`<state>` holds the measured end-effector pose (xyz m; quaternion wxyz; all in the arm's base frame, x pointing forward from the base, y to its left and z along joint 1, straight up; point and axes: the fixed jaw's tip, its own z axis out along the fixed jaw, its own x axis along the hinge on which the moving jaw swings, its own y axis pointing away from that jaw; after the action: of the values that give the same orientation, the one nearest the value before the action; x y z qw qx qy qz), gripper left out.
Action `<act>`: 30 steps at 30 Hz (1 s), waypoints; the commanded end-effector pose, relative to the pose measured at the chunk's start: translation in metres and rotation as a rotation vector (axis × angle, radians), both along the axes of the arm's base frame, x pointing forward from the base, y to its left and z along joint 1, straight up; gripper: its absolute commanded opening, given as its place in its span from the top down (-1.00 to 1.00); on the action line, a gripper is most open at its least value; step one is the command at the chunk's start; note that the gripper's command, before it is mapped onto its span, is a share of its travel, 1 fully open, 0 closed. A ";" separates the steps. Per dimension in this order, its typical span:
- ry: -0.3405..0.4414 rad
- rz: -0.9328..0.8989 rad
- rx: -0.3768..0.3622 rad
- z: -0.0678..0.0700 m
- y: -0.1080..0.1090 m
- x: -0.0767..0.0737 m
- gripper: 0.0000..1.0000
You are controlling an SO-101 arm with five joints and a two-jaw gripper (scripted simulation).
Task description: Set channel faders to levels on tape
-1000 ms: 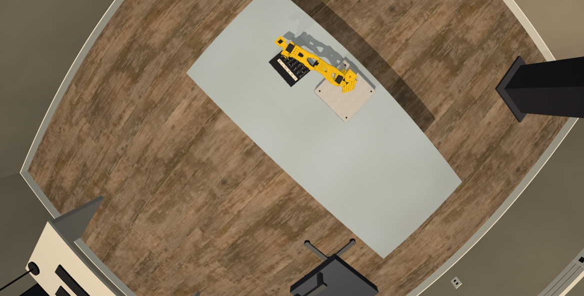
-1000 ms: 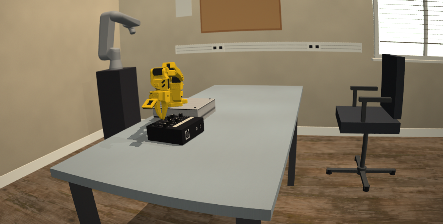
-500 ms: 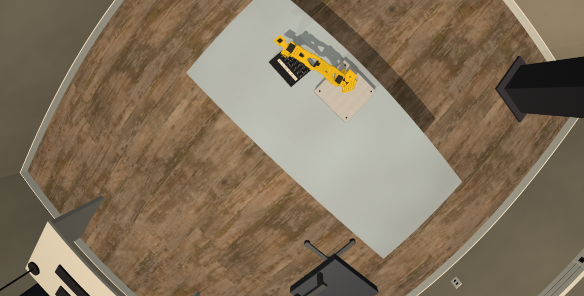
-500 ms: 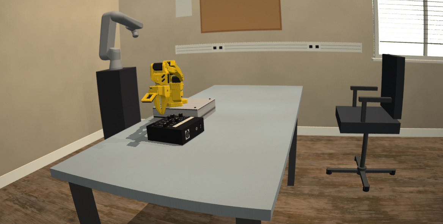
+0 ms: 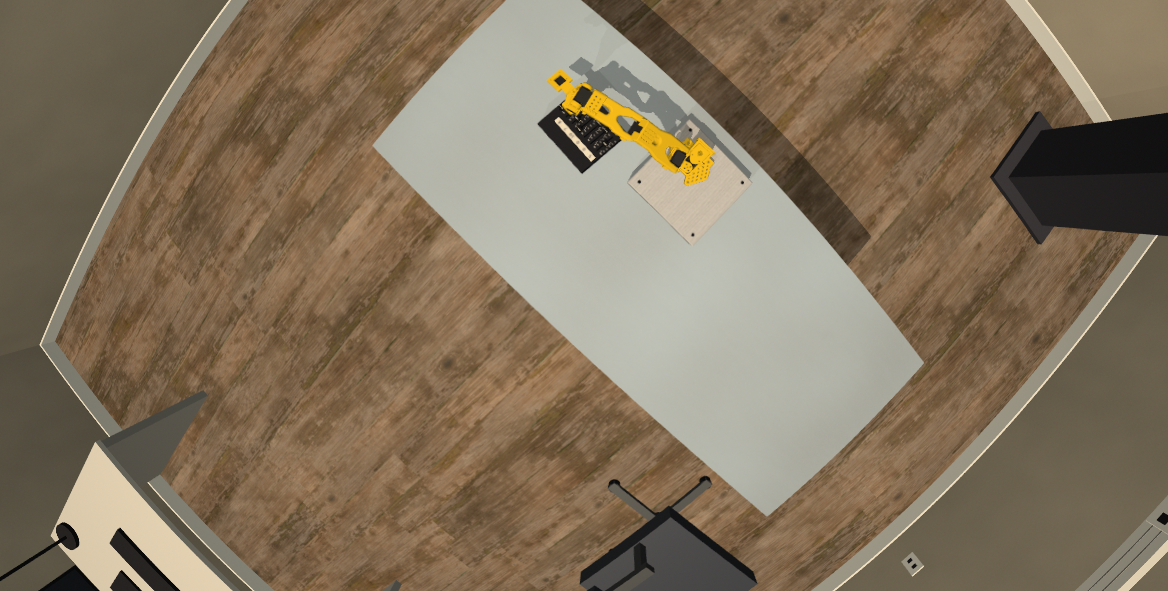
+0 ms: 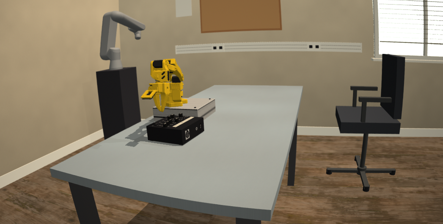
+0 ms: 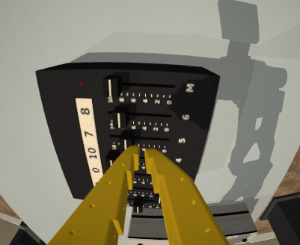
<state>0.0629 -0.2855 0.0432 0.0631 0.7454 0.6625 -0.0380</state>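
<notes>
The black lighting desk (image 5: 552, 125) (image 6: 167, 135) (image 7: 61, 119) lies on the grey table. Its cream tape strip (image 7: 88, 140) (image 6: 183, 123) reads 8, 7, 10, 0 as far as it shows. Rows marked M, 6, 5 and 4 are visible. The master fader cap (image 7: 109, 88) sits at the tape end of row M. The row 6 cap (image 7: 118, 119) sits a little further along. My yellow gripper (image 7: 142, 152) (image 6: 161, 109) is shut and empty. It hangs a little above the desk, over rows 5 and 4, and hides the nearer rows.
The yellow arm (image 5: 633, 129) stands on a pale mounting plate (image 5: 694, 206) (image 6: 201, 106) right behind the desk. A grey robot arm on a black pedestal (image 6: 116, 98) stands beside the table's left edge. An office chair (image 6: 371, 117) stands to the right.
</notes>
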 end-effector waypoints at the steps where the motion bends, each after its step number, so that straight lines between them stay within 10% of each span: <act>1: 0.002 -0.004 0.012 0.002 0.003 -0.003 1.00; 30: 0.010 -0.003 0.057 0.001 0.014 -0.005 1.00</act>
<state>0.0605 -0.2732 0.0403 0.0337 0.7469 0.6638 -0.0206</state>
